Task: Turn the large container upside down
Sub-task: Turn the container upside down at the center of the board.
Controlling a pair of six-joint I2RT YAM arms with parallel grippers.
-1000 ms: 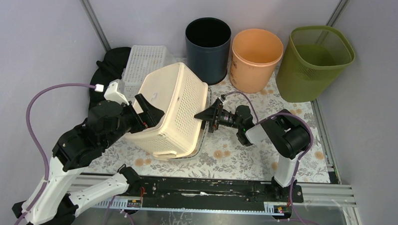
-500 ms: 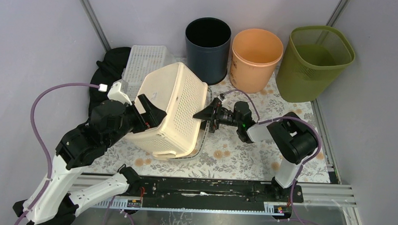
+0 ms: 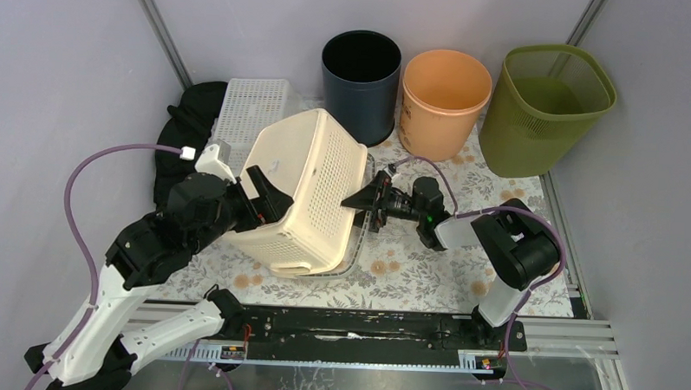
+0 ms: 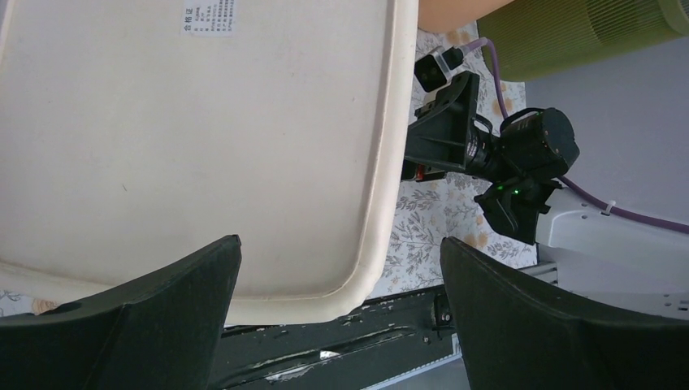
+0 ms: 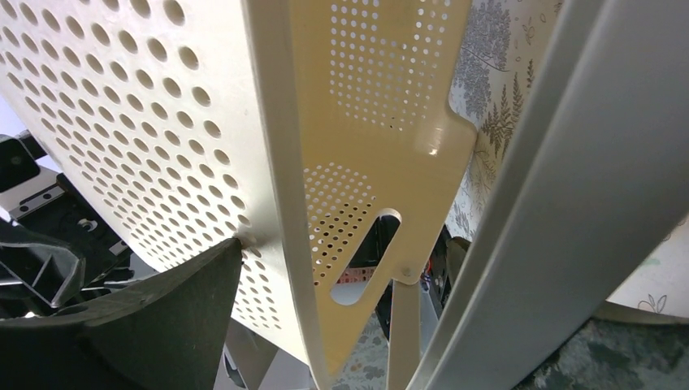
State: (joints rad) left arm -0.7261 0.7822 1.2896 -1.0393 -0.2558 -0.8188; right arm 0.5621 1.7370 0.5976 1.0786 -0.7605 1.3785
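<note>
Large container: the cream perforated large container [image 3: 303, 189] sits on the flowered worktop [image 3: 409, 271], a little toward 9 o'clock from the middle. It is tipped on its side and not yet upside down. Its solid base faces 9 o'clock and its open mouth faces 3 o'clock, with the lower rim down at 6 o'clock.

Base: the left wrist camera shows it smooth and plain, with a small white label [image 4: 210, 18] near the middle.

Left gripper: the left gripper [image 3: 260, 194] is clear of the base on the 9 o'clock side. Its fingers [image 4: 146, 317] are spread wide apart, and they clasp nothing.

Right gripper: the right gripper [image 3: 363, 200] is at the container's 3 o'clock side, right by the rim. Its fingers stand apart. From its own camera only one dark finger shows, close to the perforated wall, and the rim and handle slot lie across the view. It holds nothing.

Back row: a dark bin [image 3: 360, 84] is at 12 o'clock, an orange bin [image 3: 445, 103] is just beside it, and a green mesh bin [image 3: 545, 107] is at 1 o'clock.

Back left: a white perforated crate [image 3: 251, 109] is at 11 o'clock, close behind the container.
</note>
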